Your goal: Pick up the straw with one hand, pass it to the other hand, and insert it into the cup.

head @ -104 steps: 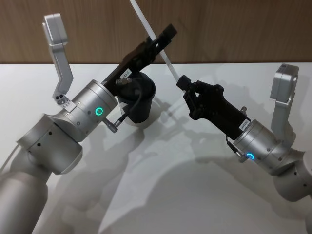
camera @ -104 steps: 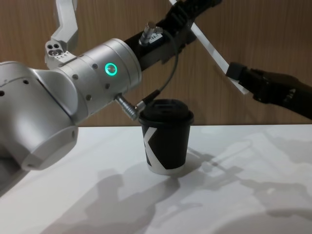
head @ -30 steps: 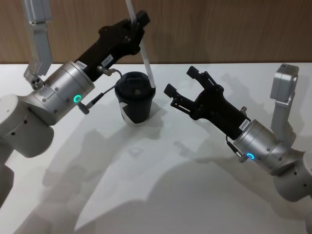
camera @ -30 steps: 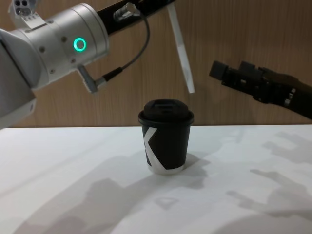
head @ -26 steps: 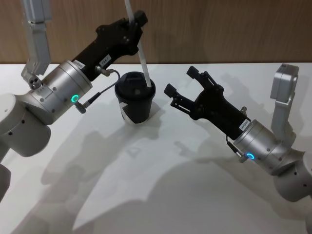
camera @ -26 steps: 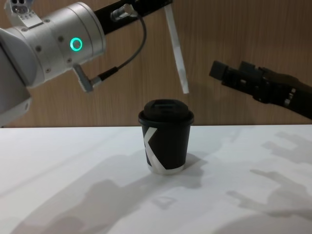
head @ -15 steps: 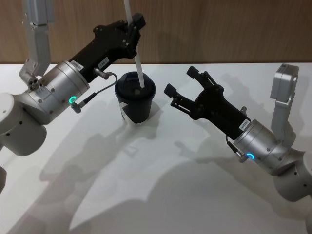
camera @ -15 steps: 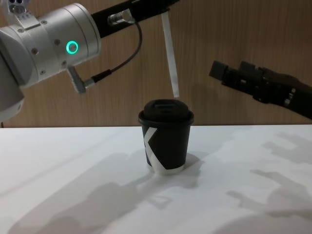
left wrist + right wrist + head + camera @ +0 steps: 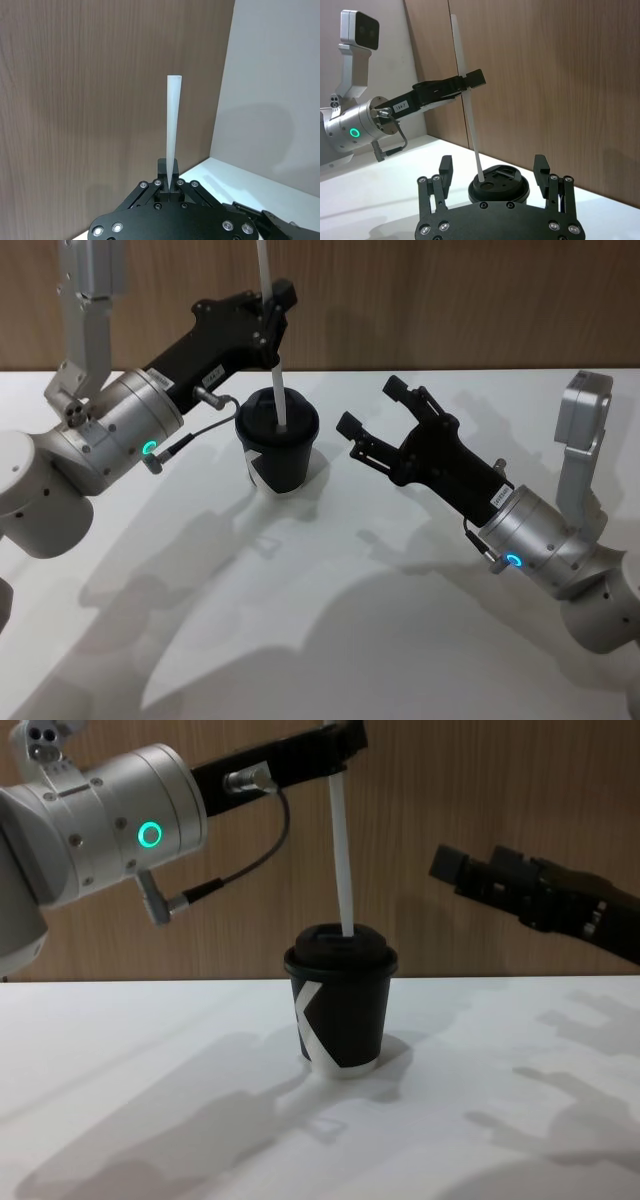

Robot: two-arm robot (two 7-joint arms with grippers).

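Note:
The white straw point(image 9: 272, 350) stands nearly upright in my left gripper point(image 9: 274, 302), which is shut on it a little above its middle, over the cup. Its lower end meets the domed lid of the black cup point(image 9: 277, 458); I cannot tell whether it has entered the hole. From the chest, the straw point(image 9: 341, 850) drops from the left gripper point(image 9: 338, 742) onto the cup point(image 9: 340, 1010). The left wrist view has the fingers pinched on the straw point(image 9: 172, 125). My right gripper point(image 9: 368, 406) hangs open and empty to the right of the cup, apart from it.
The cup stands on a white table point(image 9: 330, 640) near its back, with a brown wood wall point(image 9: 450, 300) close behind. A thin dark cable point(image 9: 255, 855) loops under the left wrist. The table's front and middle are bare.
The right gripper has let go of the straw and stayed still and open. The left gripper has swung the straw upright and brought its lower end from right of the cup down onto the lid.

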